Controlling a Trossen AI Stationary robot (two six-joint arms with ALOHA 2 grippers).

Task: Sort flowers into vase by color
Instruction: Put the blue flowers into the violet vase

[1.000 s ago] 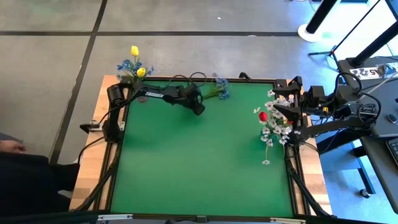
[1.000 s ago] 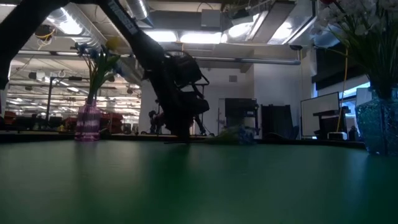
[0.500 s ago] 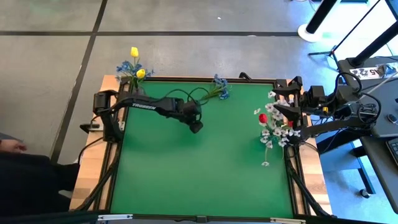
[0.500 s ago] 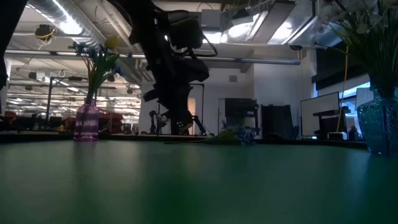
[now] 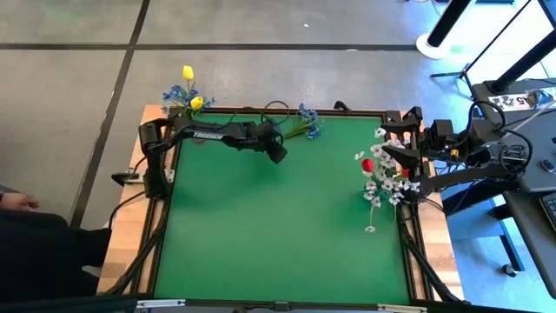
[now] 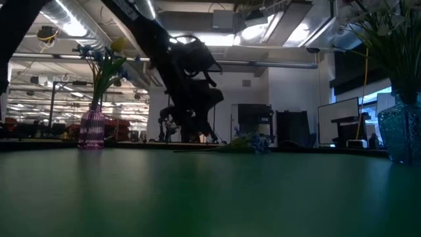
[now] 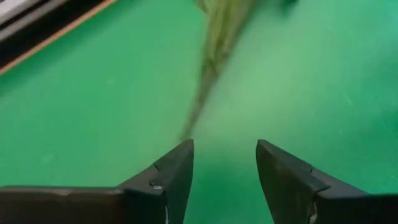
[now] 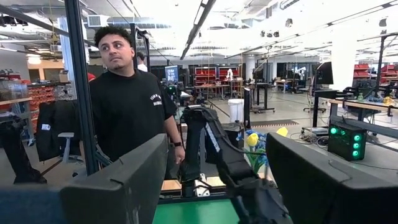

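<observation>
Blue flower bunch [image 5: 305, 122] lying on surface [image 5: 278, 226]: light, limp, thin stem; take at mid-stem. Left hand [image 7: 224, 163] part open, empty, near stem end. Right hand [image 8: 214, 180] part open, idle.

The high view is evenly lit and sharp; the green surface [image 5: 278, 217] shows no glare and only faint shadow beneath the left arm [image 5: 221, 135]. The low view is backlit: ceiling lights [image 6: 197, 39] are overexposed, the arm reads as a silhouette, and the surface nearest the camera is dark and out of focus. In the left wrist view, the green stem [image 7: 208, 74] is blurred. The right wrist view is bright, with both fingers [image 8: 124, 180] defocused.
</observation>
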